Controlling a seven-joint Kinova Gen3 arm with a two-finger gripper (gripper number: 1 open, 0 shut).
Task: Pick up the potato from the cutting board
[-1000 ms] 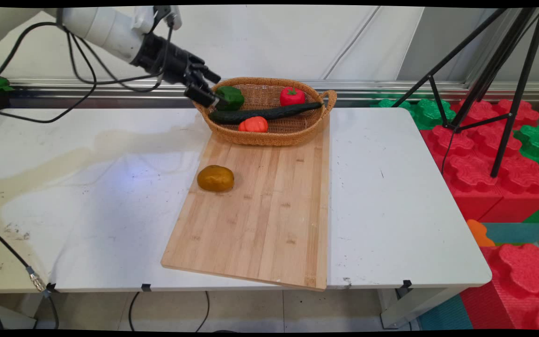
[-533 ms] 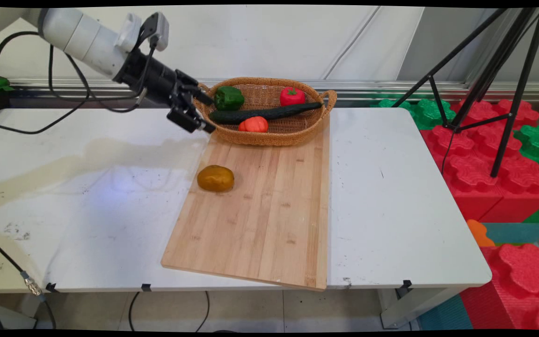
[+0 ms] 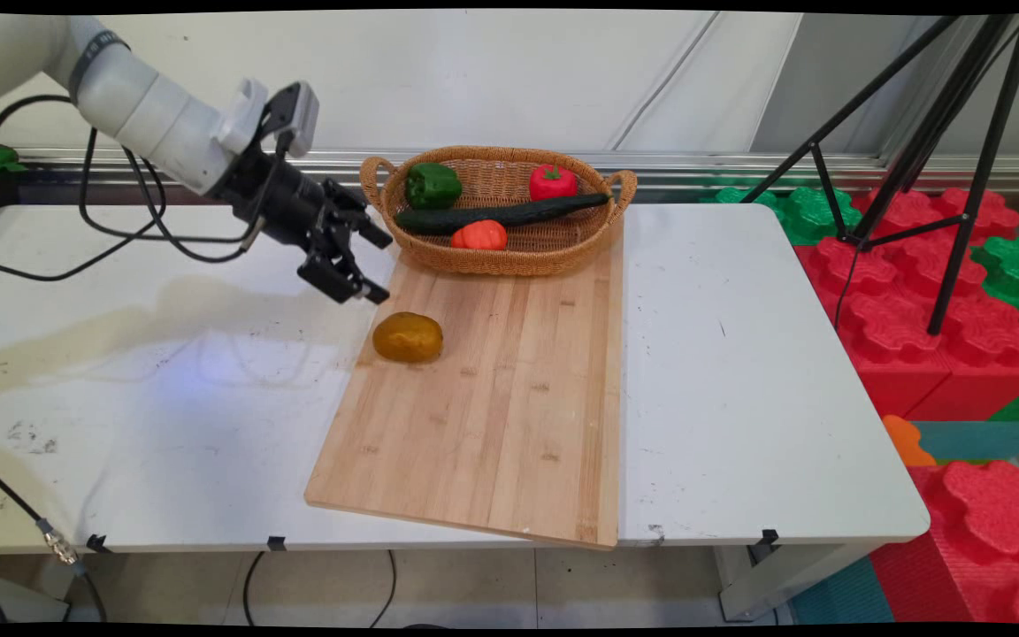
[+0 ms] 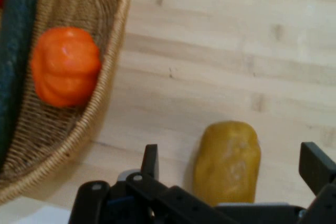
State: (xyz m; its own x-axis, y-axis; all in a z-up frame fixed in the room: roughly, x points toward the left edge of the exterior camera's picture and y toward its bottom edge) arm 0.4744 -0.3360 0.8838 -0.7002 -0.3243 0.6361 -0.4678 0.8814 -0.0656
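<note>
In the main view we see the gripper (image 3: 376, 269) hanging above the table (image 3: 739, 372), over the left edge of the wooden cutting board (image 3: 492, 398). It holds nothing, and its two fingers stand apart. The nearest thing is the brownish-yellow potato (image 3: 408, 337), which lies on the board near that left edge, just below and to the right of the fingertips and not touched by them. At the far end of the board stands the wicker basket (image 3: 509, 259). Inside it we find a green pepper (image 3: 432, 185) at the left, a red pepper (image 3: 552, 181) toward the right, a long dark cucumber (image 3: 501, 214) lying across the middle, and an orange pumpkin-shaped vegetable (image 3: 478, 235) at the front wall. A black tripod (image 3: 934, 133) stands beyond the table's right side, above red and green foam blocks (image 3: 943, 292)

In the hand view we see the potato (image 4: 227, 161) on the cutting board (image 4: 226, 66), between the two spread fingers (image 4: 150, 161) and clear of both. The basket (image 4: 105, 93) fills the upper left, with the orange vegetable (image 4: 65, 66) against its wall and the cucumber (image 4: 14, 61) along the picture's left edge
</note>
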